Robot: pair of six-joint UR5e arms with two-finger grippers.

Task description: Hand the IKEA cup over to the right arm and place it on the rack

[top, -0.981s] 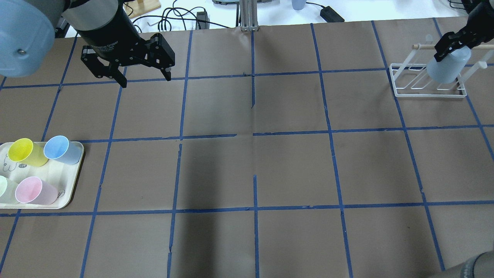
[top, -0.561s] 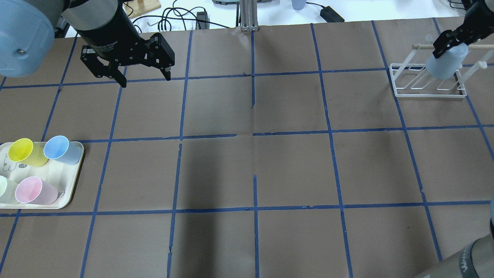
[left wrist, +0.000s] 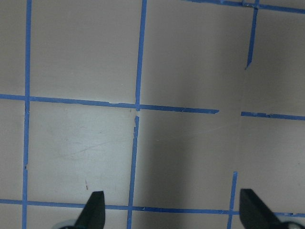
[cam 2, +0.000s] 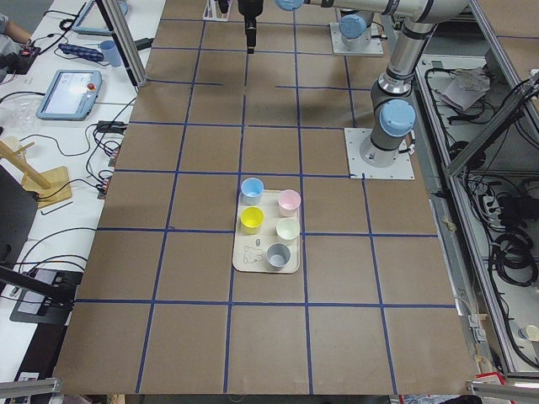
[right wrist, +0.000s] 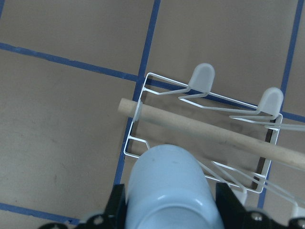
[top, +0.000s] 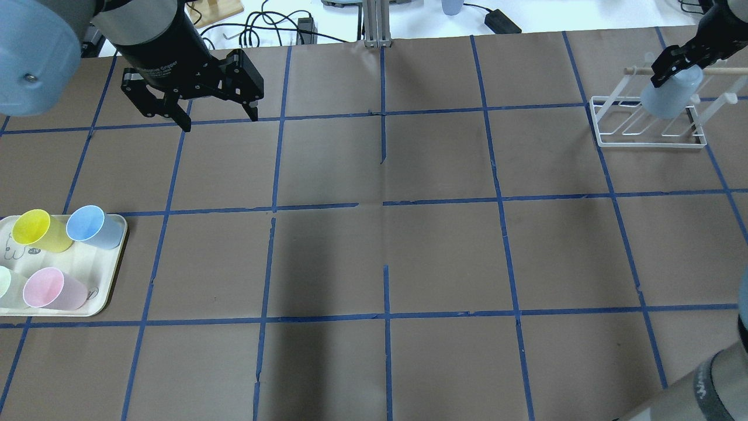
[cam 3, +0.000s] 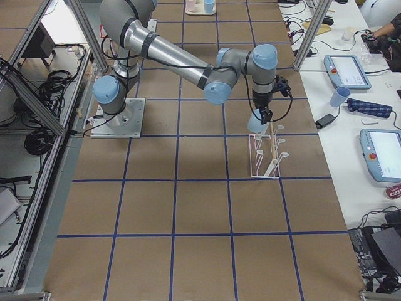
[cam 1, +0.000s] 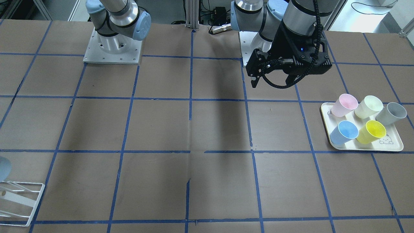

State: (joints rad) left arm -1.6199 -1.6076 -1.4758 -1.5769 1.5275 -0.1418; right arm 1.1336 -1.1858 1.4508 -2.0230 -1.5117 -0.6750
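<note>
Five pastel cups [cam 1: 372,131] stand on a cream tray [cam 1: 393,145].

The IKEA cup [right wrist: 169,186] is looking like smooth matt plastic; the rack [top: 625,126] is showing white-coated wire and a bare wooden rod [right wrist: 205,131]; dull brown paper [top: 444,257] is lying underneath.

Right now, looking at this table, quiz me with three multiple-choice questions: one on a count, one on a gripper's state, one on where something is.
1. How many cups are on the tray? A three. B five. C seven.
2. The left gripper is: A open and empty. B shut on a cup. C shut on the tray.
3. Where is the IKEA cup? A on the tray. B in the left gripper. C in the right gripper, at the rack.
Answers: 1 B, the front view shows five. 2 A, its fingers stand apart with nothing between. 3 C, the right wrist view shows it clamped beside the rack.
</note>
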